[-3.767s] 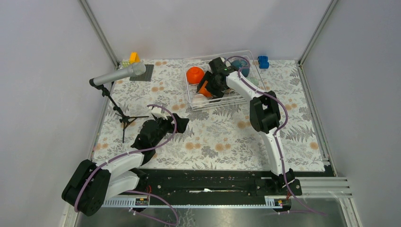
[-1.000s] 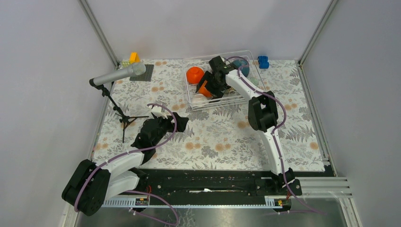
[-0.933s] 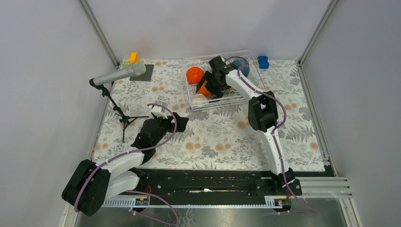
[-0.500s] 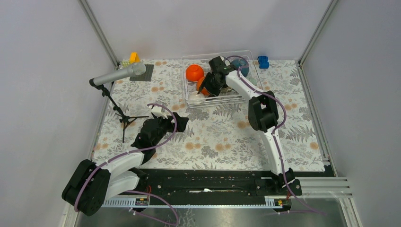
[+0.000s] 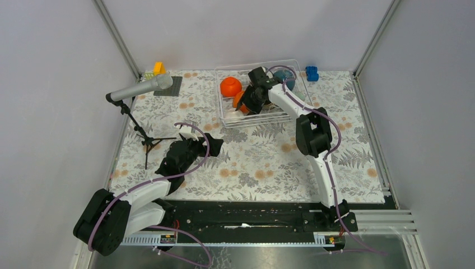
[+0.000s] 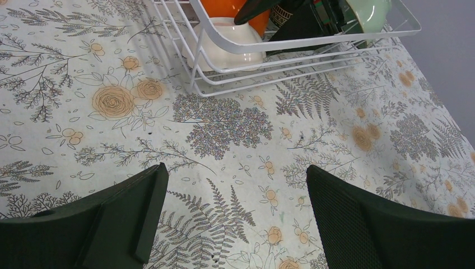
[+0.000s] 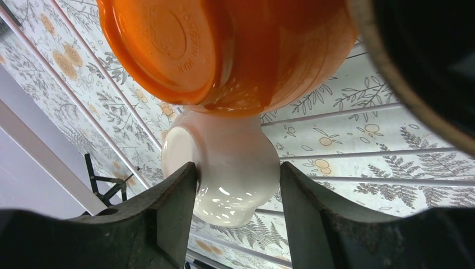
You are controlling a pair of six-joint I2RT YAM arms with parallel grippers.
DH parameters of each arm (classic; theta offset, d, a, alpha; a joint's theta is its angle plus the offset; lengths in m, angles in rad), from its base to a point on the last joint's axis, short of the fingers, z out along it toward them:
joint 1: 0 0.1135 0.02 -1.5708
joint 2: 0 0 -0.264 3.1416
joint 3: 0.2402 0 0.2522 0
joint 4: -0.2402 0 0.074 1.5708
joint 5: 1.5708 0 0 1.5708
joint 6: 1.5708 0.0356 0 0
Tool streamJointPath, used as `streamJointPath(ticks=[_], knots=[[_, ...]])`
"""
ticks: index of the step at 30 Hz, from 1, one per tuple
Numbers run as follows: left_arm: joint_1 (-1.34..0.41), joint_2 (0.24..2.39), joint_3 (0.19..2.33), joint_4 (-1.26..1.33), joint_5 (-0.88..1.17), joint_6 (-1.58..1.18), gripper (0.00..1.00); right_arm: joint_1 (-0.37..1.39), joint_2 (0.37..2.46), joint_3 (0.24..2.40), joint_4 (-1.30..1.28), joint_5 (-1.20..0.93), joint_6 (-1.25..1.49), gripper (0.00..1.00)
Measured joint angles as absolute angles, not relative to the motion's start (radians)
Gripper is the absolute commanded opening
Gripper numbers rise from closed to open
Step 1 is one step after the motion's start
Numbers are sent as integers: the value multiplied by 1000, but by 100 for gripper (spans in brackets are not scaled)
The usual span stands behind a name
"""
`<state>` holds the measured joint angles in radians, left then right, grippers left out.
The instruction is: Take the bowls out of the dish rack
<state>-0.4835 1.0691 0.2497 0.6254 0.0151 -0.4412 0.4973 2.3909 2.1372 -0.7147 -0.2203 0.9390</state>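
Note:
The dish rack (image 5: 259, 125) stands at the back of the table. It holds an orange bowl (image 5: 231, 86), a second orange bowl (image 5: 240, 100), a teal bowl (image 5: 287, 78) and more. My right gripper (image 5: 250, 104) reaches into the rack. In the right wrist view it (image 7: 238, 168) is closed on a cream bowl (image 7: 235, 190) lying on its side under the orange bowl (image 7: 224, 50). A dark brown bowl (image 7: 425, 50) is at its right. My left gripper (image 6: 235, 190) is open and empty over the cloth, facing the rack (image 6: 252, 47), the cream bowl (image 6: 224, 42) and a mint bowl (image 6: 367, 11).
A microphone on a stand (image 5: 140, 88) stands at the left of the floral cloth. A yellow block (image 5: 159, 68) sits at the back left and a blue toy block (image 5: 311, 73) just right of the rack. Grey walls enclose the table.
My right gripper has closed on the cream bowl. The rack and its bowls have shifted slightly toward the back wall. The left arm has not moved.

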Motion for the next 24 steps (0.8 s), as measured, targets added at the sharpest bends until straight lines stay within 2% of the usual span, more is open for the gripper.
streamJointPath(ticks=[16, 24], knots=[[-484, 1069, 250, 625, 15, -441, 99, 496, 2214, 2129, -767, -174, 961, 49], [-484, 1069, 254, 625, 15, -440, 99, 496, 2207, 2129, -780, -95, 872, 46]])
